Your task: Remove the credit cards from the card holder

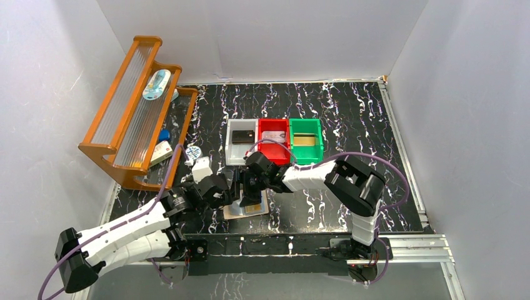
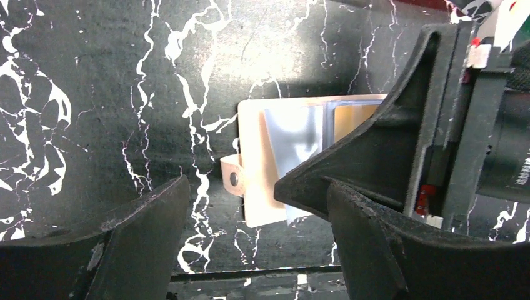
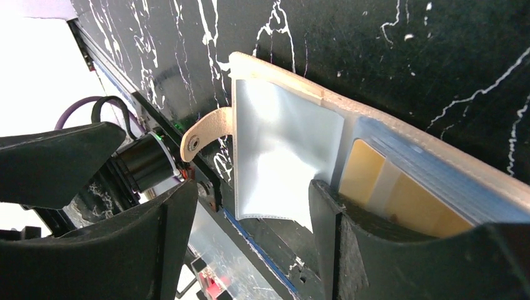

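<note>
The table is carrying the card holder, lying open at the near edge between both arms. The left gripper and right gripper are hovering wide over it, gripping nothing. A yellow card is apparently sitting in a pocket, so extraction is in hand. The next move is calling for a pinch on its exposed edge.

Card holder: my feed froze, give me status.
Left gripper, right gripper both open. Card holder lies open, gold card in pocket. Nothing blocking.

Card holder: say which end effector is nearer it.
Right. The right end effector has one finger at the open card holder's pocket; the left end effector hangs open on its strap side, apart.
</note>
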